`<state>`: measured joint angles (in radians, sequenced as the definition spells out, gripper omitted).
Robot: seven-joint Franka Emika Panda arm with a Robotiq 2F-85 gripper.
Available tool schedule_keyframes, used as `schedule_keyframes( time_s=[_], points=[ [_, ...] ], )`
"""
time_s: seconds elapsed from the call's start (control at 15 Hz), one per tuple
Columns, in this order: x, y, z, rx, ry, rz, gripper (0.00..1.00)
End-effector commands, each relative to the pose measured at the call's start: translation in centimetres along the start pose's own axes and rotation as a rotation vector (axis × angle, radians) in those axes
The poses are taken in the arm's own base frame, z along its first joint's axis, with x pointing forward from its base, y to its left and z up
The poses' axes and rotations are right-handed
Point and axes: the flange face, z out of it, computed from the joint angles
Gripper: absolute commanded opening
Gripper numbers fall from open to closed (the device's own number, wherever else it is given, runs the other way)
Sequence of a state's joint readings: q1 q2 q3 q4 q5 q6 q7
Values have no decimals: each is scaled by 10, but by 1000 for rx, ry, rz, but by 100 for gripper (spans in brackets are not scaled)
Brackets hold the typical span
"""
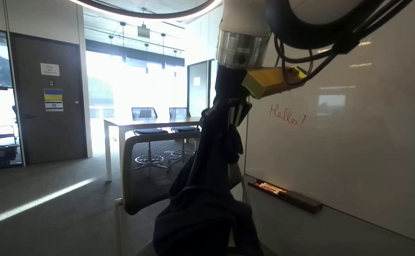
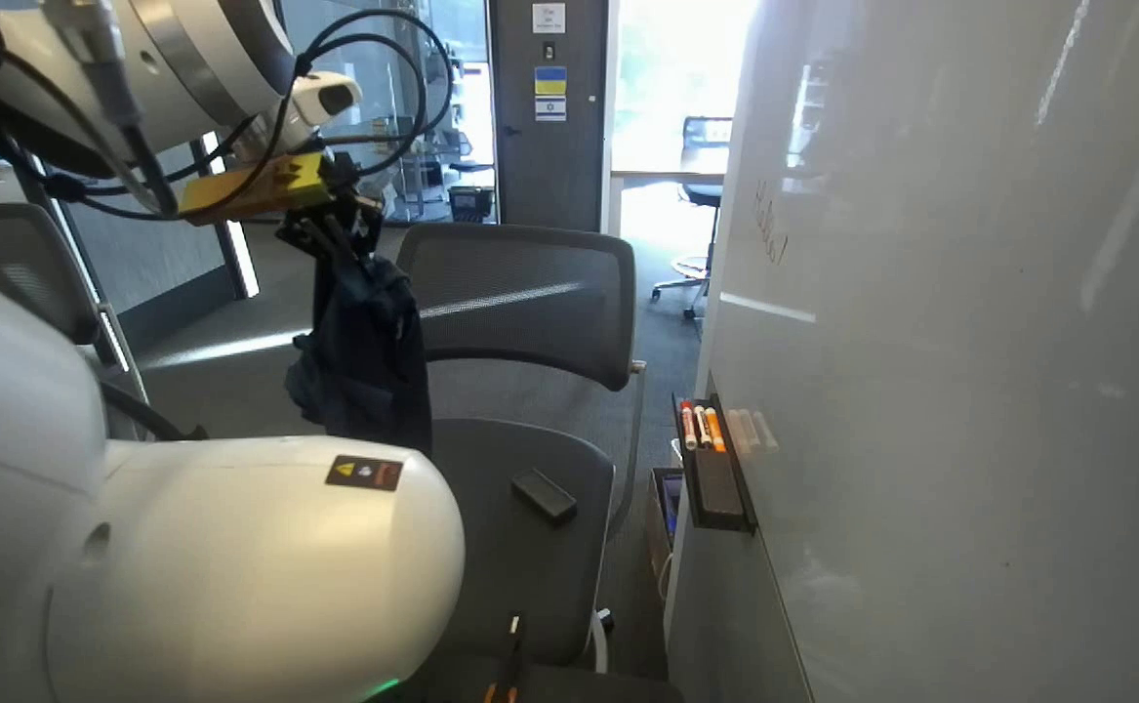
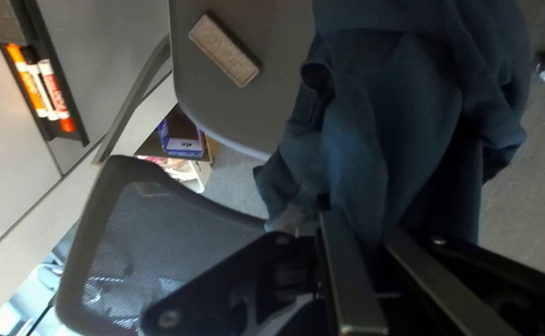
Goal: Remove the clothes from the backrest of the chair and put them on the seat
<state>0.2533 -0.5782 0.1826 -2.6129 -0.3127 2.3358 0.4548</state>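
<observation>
Dark navy clothes (image 2: 359,342), soft and deeply creased, hang from the end effector (image 3: 361,221), whose 2 fingers are drawn close together with the fabric pinched between them. In an exterior view the clothes hang at the left edge of the backrest (image 2: 530,293), a rounded frame filled with fine, see-through mesh; the smooth white arm (image 2: 237,566) covers part of the view below, and I cannot tell whether the clothes touch the seat (image 2: 520,566). On that flat grey seat lies an oblong block (image 3: 224,51): the wrist view gives its pale, patterned face, while in an exterior view the block (image 2: 544,496) looks plain and dark. The wrist view also looks onto a blue-and-white carton (image 3: 181,140) past the seat's rounded edge and, in a dark tray (image 3: 63,83), 3 cylindrical markers (image 3: 53,88). Red handwriting (image 1: 287,116) reads "Hello!" on the shiny whiteboard (image 1: 353,153) in an exterior view, but shrinks to slanted strokes (image 2: 772,223) in an exterior view. Far off, in an exterior view, 2 dark chairs (image 1: 150,131) stand at a pale, straight-legged desk (image 1: 132,123).
</observation>
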Motion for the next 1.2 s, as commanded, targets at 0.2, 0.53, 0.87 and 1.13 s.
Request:
schedule_keyframes(
  time_s=[0.2,0.53,0.87,1.13],
  points=[
    [13,-33,88,88,-221,-132,5],
    [27,-45,165,81,-298,-165,5],
    [49,-69,223,140,-250,-171,5],
    [41,-81,264,234,-337,-147,5]
  ],
)
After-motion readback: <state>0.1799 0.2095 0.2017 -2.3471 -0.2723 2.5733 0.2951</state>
